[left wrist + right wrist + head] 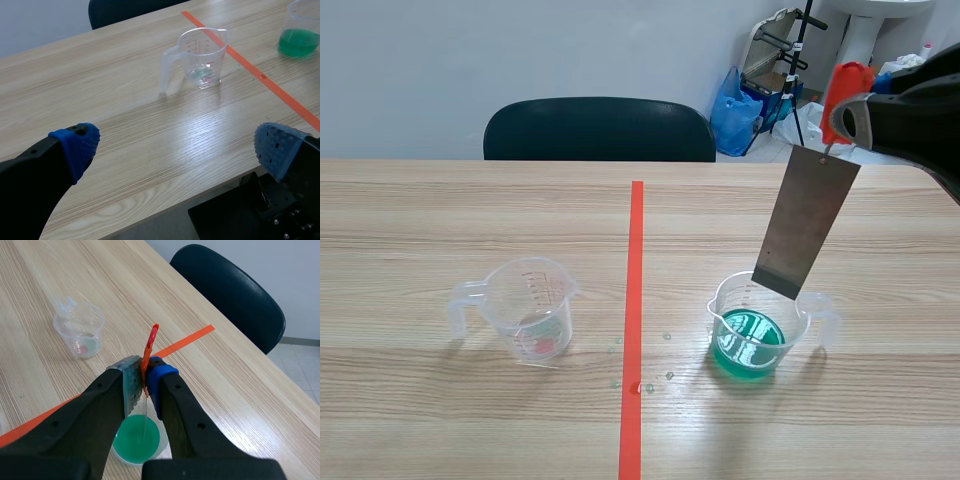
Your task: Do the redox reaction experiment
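Your right gripper [145, 377] pinches orange clip [844, 85]. Metal plate [807, 220] hangs tilted, lower edge near rim of green-liquid beaker [757, 325]. Plate likely thin, stiff, swings easily: grip clip, not sheet. Left gripper [176, 150] spread; nearly empty beaker [200, 57] at its 12 o'clock.

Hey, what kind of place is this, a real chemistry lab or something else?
Probably an ordinary office room serving as a makeshift lab: a wood-grain table, a dark office chair behind it, and a plastic jug of green liquid under a metal strip hanging from the right gripper.
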